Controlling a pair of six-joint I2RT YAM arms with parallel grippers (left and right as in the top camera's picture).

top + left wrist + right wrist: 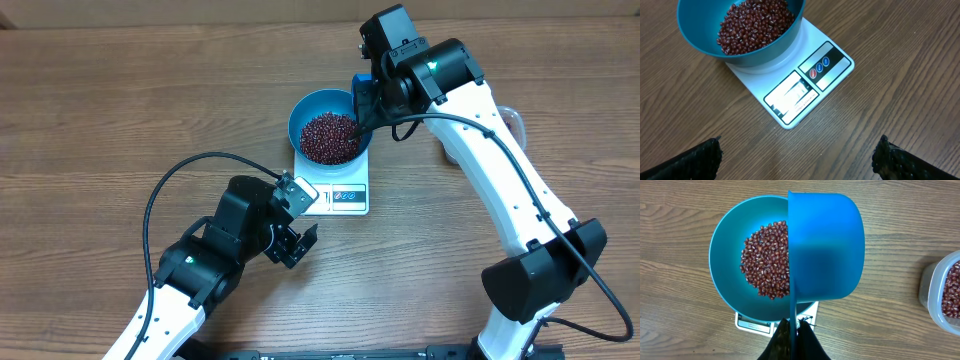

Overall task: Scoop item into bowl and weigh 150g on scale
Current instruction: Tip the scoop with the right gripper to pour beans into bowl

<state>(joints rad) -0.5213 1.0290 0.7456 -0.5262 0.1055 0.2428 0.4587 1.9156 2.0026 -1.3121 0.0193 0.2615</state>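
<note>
Right claw clamped on the blue scoop, tipped over the beans in the bowl on the scale; left claw spread wide over the desk, near side.

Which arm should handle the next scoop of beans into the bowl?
Right. The right pincer is shut on the handle of the scoop, which is tipped over the bowl on the scale. The left pincer is open and empty, near the scale's display.
</note>
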